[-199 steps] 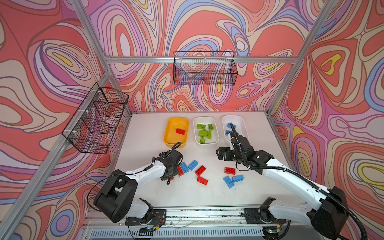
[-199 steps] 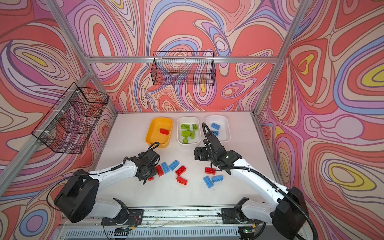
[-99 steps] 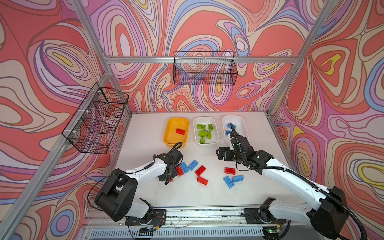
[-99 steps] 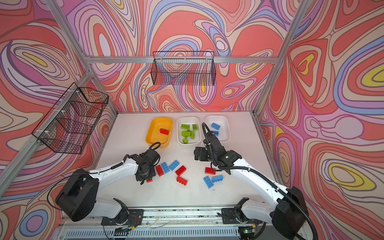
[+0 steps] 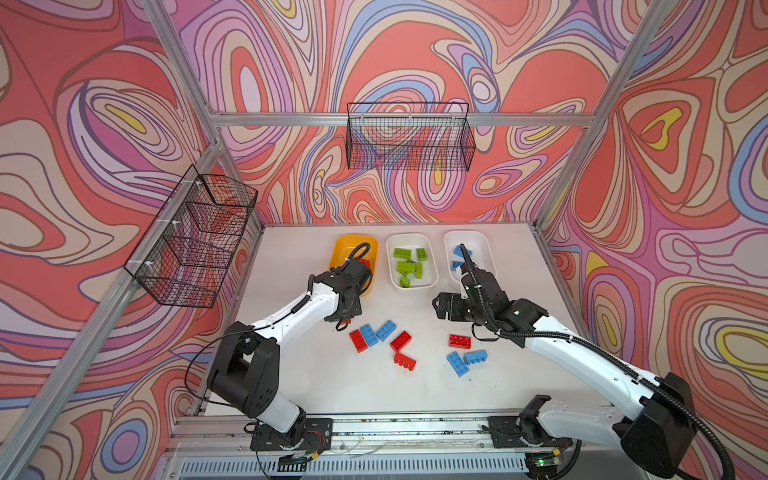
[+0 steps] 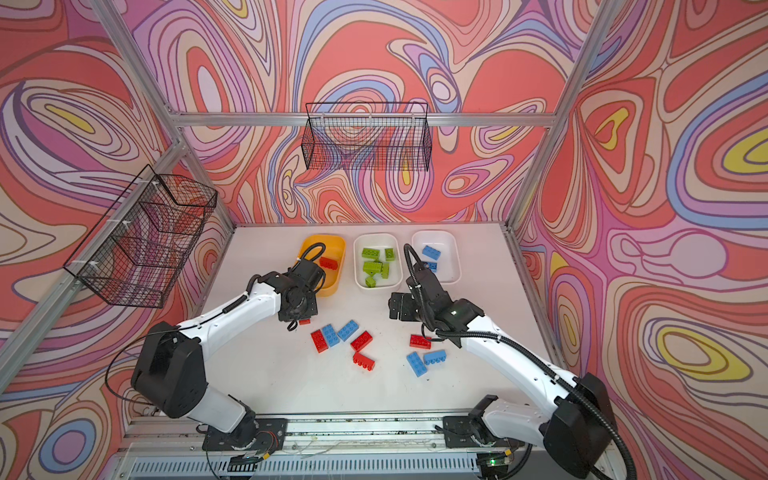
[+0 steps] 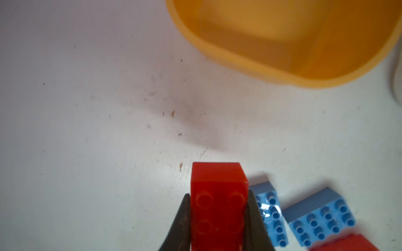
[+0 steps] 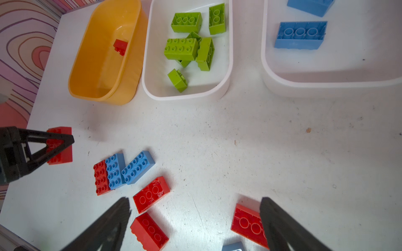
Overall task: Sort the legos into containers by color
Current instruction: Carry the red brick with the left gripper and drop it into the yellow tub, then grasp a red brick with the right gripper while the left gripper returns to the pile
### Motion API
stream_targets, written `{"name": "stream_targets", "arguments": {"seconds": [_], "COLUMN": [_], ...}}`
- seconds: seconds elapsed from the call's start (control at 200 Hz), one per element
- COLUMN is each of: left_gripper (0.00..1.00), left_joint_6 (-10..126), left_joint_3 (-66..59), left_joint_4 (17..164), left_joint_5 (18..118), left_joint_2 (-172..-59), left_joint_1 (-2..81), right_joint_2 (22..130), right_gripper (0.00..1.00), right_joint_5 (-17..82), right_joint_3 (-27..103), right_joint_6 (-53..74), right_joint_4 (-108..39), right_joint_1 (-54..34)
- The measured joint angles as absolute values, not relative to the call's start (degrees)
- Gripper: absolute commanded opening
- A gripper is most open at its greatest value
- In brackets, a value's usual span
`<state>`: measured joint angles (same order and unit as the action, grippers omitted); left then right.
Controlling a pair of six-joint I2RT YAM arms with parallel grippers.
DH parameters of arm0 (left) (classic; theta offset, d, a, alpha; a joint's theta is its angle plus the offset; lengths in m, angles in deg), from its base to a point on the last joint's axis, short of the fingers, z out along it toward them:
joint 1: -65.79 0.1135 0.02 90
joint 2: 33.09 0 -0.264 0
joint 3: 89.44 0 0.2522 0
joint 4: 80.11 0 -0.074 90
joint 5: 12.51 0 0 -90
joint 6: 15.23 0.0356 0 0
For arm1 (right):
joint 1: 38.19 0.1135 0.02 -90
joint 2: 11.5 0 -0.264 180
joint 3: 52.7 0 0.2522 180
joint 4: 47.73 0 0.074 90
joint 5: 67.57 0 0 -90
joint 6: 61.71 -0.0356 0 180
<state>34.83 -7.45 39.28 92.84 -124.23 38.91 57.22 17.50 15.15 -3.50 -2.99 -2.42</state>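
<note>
Watching a top view: my left end effector (image 5: 345, 320) sits near the yellow-orange tub (image 5: 338, 248), with loose red and blue legos (image 5: 384, 331) mid-counter (image 5: 316, 374).
Left wrist: it pinches a red brick (image 7: 217, 180) by its long sides, short of the tub.
Right wrist: my right end effector (image 8: 195, 201) stands spread wide; green legos (image 8: 181, 49) lie in the middle white tub (image 8: 226, 87), blue legos (image 8: 301, 34) in the end white tub (image 8: 282, 84).

High top views over the whole table (image 5: 332, 386); close wrist views, yellow tub (image 8: 95, 69) common to all.
</note>
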Motion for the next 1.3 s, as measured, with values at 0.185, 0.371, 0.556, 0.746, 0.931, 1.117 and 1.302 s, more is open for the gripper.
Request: {"name": "stream_targets", "arguments": {"seconds": [0.185, 0.371, 0.556, 0.746, 0.931, 1.117, 1.302], "left_gripper": [0.20, 0.20, 0.32, 0.62, 0.68, 0.87, 0.97], "left_joint_6": [41.0, 47.1, 50.5, 52.0, 52.2, 50.3, 47.9], "left_joint_3": [7.1, 21.5, 31.2, 34.5, 35.4, 22.6, 7.4], "left_joint_4": [39.2, 39.2, 38.6, 37.8, 37.9, 41.6, 47.1], "left_joint_5": [92.7, 92.0, 90.5, 89.1, 87.1, 82.8, 80.4], "left_joint_2": [-133.6, -146.4, -156.0, -158.8, -158.6, -149.6, -132.4], "left_joint_1": [43.1, 45.7, 47.3, 48.9, 49.6, 49.3, 46.5], "right_joint_2": [58.3, 59.2, 59.9, 62.5, 66.5, 70.0, 71.1], "right_gripper": [0.98, 0.98, 0.98, 0.98, 0.98, 0.98, 0.98], "right_joint_5": [17.1, 16.5, 15.8, 15.2, 15.1, 13.3, 10.1], "right_joint_3": [16.7, 18.3, 20.3, 22.7, 24.2, 24.2, 21.3], "right_joint_6": [-3.5, -3.8, -4.0, -4.0, -3.9, -4.4, -7.4], "right_joint_4": [-2.2, -1.1, 0.1, 0.7, 0.7, 1.9, 3.3], "right_joint_1": [-2.4, -2.4, -2.4, -2.4, -2.4, -2.4, -2.4]}}
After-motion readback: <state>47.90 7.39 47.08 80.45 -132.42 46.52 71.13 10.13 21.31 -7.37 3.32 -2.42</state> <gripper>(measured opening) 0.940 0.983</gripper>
